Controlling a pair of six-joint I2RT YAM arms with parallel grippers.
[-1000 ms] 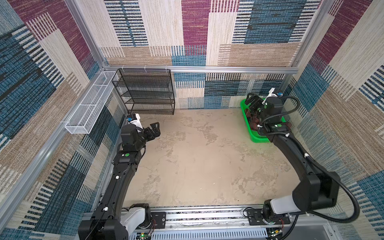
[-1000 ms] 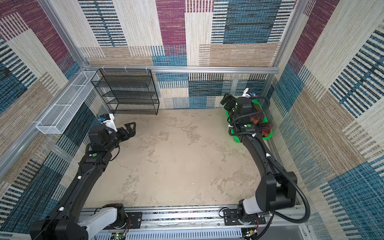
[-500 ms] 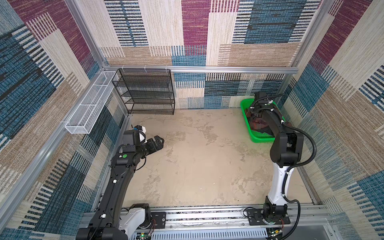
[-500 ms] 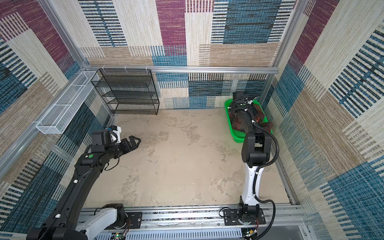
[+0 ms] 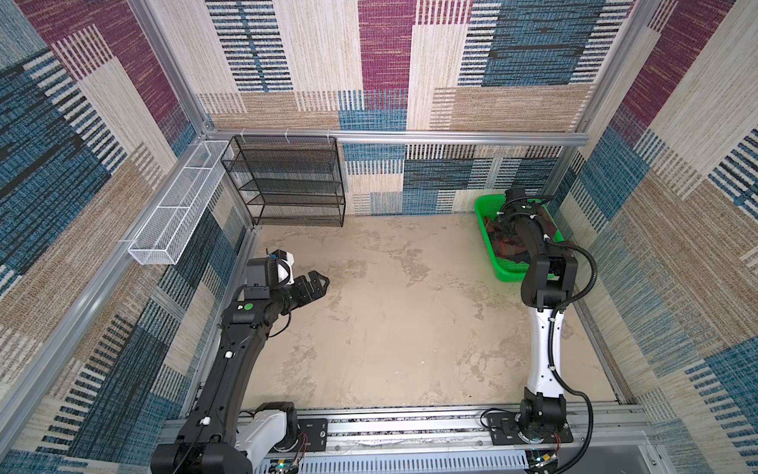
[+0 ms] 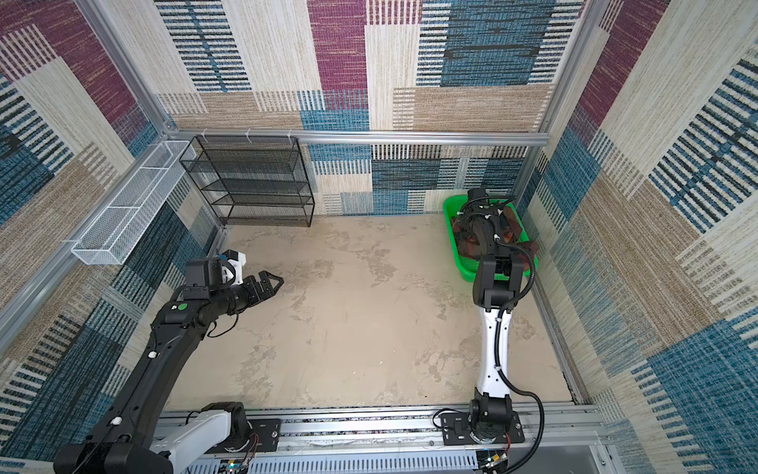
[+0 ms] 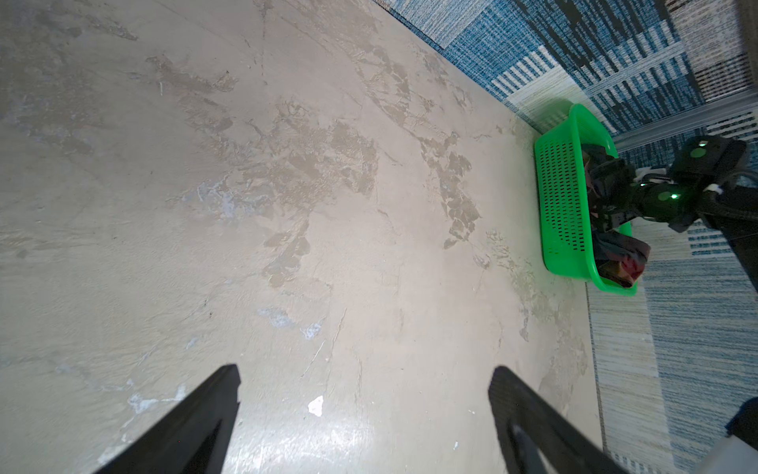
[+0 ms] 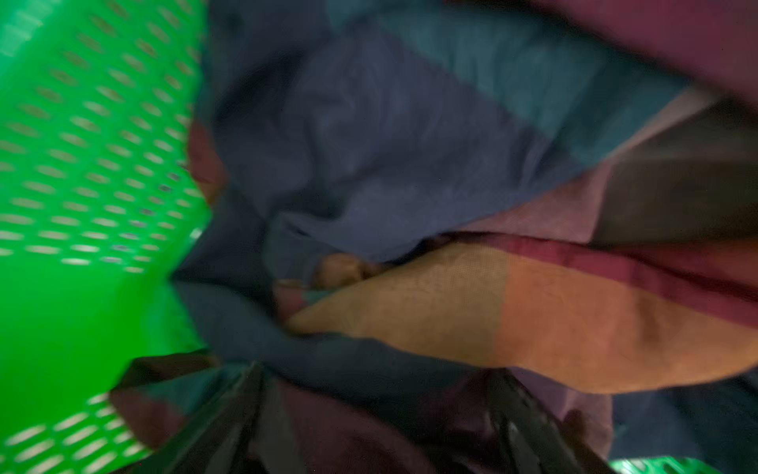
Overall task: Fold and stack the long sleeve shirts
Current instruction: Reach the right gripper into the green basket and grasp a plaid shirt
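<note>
In both top views the plaid shirt (image 5: 505,248) (image 6: 466,245) is lying crumpled inside the green basket (image 5: 486,230) (image 6: 453,230). The basket is standing at the right side of the frame, in the far right corner of the counter (image 5: 389,312), close to the patterned walls. One part of the cloth is hanging over the basket rim. The right arm is reaching down into the basket and is covering much of the shirt.

In the right wrist view the right claw (image 8: 375,369) is pushing into the shirt. Its two fingers (image 8: 521,414) are standing apart, and navy and maroon folds are lying between them. A big orange check of the cloth is showing just beside the claw, and next to it the perforated wall of the basket.

The left claw (image 5: 318,283) (image 6: 272,281) is hovering over the bare counter at the left of the frame, well apart from the basket. Its fingers (image 7: 205,414) are spread wide.

A black wire shelf (image 5: 293,180) is standing against the back wall in the upper left. A white wire tray (image 5: 176,213) is hanging on the left wall.
</note>
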